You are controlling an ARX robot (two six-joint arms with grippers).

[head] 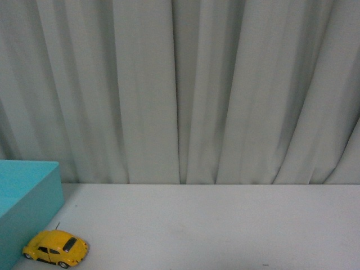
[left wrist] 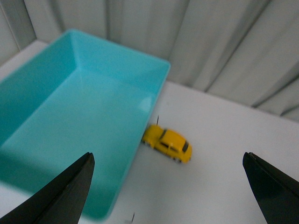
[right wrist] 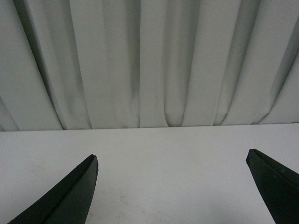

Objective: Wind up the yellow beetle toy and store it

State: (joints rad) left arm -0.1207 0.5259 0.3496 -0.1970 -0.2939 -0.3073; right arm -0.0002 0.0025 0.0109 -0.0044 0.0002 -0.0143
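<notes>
The yellow beetle toy (head: 56, 248) stands on its wheels on the white table at the front left, right beside the wall of a turquoise box (head: 25, 197). Seen from the left wrist, the toy (left wrist: 168, 144) lies ahead of my left gripper (left wrist: 168, 161), whose fingers are wide open and empty above the table and the box (left wrist: 70, 121). My right gripper (right wrist: 172, 161) is open too, with nothing between its fingers, over bare table. Neither arm shows in the front view.
A grey pleated curtain (head: 185, 90) hangs along the table's far edge (head: 214, 184). The turquoise box is open-topped and shows nothing inside. White tabletop (head: 225, 225) stretches to the right of the toy.
</notes>
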